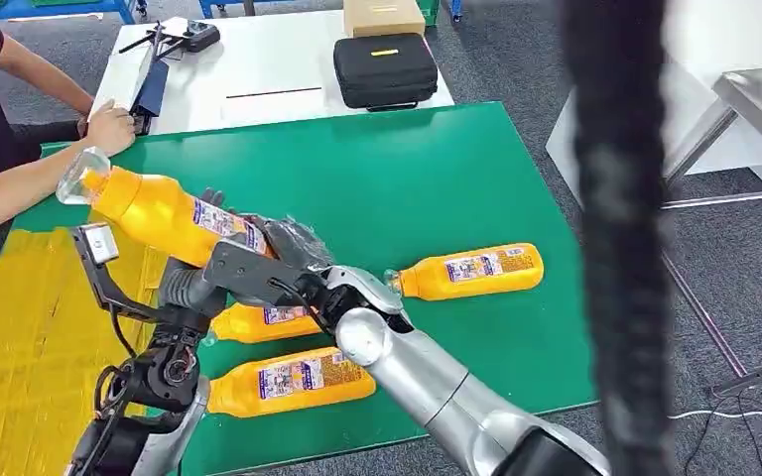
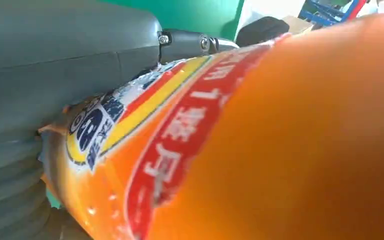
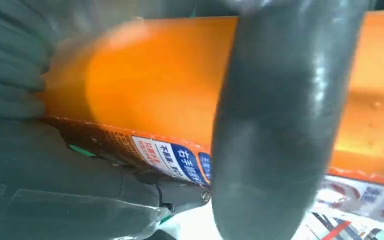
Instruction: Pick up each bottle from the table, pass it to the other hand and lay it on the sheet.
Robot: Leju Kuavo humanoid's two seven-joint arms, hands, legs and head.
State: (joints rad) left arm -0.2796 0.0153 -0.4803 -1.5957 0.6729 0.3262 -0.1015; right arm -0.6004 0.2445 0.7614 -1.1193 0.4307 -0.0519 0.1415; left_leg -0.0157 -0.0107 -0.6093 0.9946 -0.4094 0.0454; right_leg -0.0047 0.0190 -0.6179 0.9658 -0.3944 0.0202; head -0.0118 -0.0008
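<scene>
An orange bottle (image 1: pixel 159 213) with a clear cap is held tilted above the left part of the green table (image 1: pixel 407 178), cap toward the far left. My right hand (image 1: pixel 283 248) grips its labelled lower end, its thumb (image 3: pixel 280 125) across the orange bottle (image 3: pixel 145 80). My left hand (image 1: pixel 187 288) closes on the same end from below, a dark finger (image 1: pixel 213 197) showing over it; the bottle's label (image 2: pixel 130 125) sits against that hand's grey cover. Three more orange bottles (image 1: pixel 471 270) (image 1: pixel 263 322) (image 1: pixel 293 379) lie on the table. The yellow sheet (image 1: pixel 20 327) lies to the left.
A person (image 1: pixel 0 149) sits at the far left with both forearms on the table corner. Behind is a white table (image 1: pixel 278 69) with a black case (image 1: pixel 385 69) and a controller. A thick black cable (image 1: pixel 615 238) hangs close to the camera on the right.
</scene>
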